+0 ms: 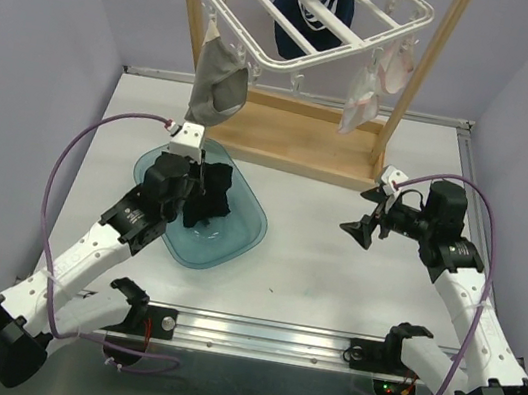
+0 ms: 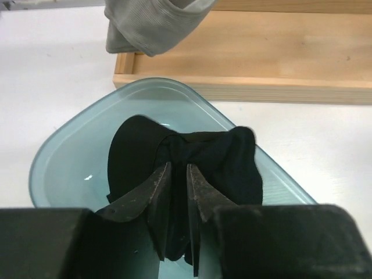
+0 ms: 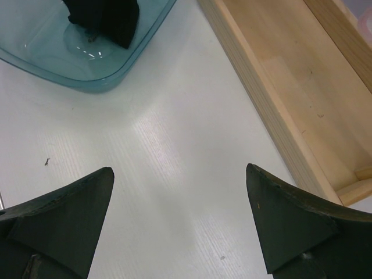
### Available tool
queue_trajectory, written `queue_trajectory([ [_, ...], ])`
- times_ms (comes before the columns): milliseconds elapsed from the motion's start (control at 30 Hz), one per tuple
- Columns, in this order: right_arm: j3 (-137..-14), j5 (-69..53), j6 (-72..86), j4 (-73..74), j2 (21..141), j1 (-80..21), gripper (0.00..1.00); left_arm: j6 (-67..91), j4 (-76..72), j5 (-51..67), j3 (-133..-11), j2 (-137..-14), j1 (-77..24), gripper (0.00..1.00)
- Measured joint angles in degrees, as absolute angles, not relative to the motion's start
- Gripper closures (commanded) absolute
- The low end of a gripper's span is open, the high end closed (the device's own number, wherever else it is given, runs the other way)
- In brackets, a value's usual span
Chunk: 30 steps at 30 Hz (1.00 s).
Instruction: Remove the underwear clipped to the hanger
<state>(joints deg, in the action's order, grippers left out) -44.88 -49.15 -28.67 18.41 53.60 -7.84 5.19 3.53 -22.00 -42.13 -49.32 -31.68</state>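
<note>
Left hand (image 1: 207, 184) (image 2: 178, 168) is opening around a black cloth (image 1: 212, 204) (image 2: 136, 151). Its fingers cover the middle of the cloth, so the shape is hard to make out. The cloth hangs down inside the bowl (image 1: 246, 230) (image 2: 61, 154). I cannot tell if it touches the bottom.

The left wrist view cuts off the grey cloth (image 1: 217, 83) (image 2: 151, 26), so only its low end shows, behind the bowl. The top view cuts off the top of the wooden stand (image 1: 303, 145) (image 2: 261, 58) behind the bowl. The white hanger (image 1: 229, 17) sits tilted, high up behind the bowl, between the stand's posts. Its clips are too small to see well.

The grey cloth hangs from the hanger's left corner, ending just above the bowl's back rim. A navy cloth (image 1: 289, 37) is half hidden by the bars. Two pale cloths (image 1: 361, 102) hang farther right.

The left arm bends in from the near left of the bowl. The right arm is bent, well to the right of the bowl. The right hand (image 1: 362, 217) (image 3: 179, 170) points toward the bowl, fingers wide apart, holding nothing.

The worktop (image 1: 313, 267) (image 3: 174, 145) is white, the bowl is see-through blue-green, and the walls (image 1: 50, 20) are pale purple.
</note>
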Motion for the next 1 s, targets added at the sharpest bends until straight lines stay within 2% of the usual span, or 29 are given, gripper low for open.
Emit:
queue_trajectory([
  [67,-44.9,-48.6,-28.5,18.4,53.5,-7.8,0.0,5.3,3.8,-20.8,-42.0,-49.0,-31.4,0.32],
  [100,-44.9,-48.2,-28.4,18.4,53.5,-7.8,0.0,5.3,3.8,-20.4,-42.0,-48.8,-31.4,0.17],
  [133,-44.9,-47.9,-28.3,18.4,53.5,-7.8,0.0,5.3,3.8,-19.7,-42.0,-48.1,-31.4,0.1],
  [200,-45.3,-47.4,-28.2,19.1,53.9,-7.8,0.0,4.9,3.5,-18.4,-41.8,-46.1,-31.4,0.07],
  [333,-50.0,-45.6,-27.8,21.7,56.7,-7.8,0.0,3.9,1.5,-15.6,-40.5,-41.4,-31.4,0.07],
  [700,-82.0,-43.5,-18.7,22.5,68.2,-7.8,0.0,2.3,-0.6,-10.5,-37.0,-36.8,-31.4,0.07],
  [1000,-93.9,-41.3,-16.6,21.1,77.3,-7.8,0.0,1.3,-0.6,-8.6,-37.0,-36.3,-31.0,0.07],
])
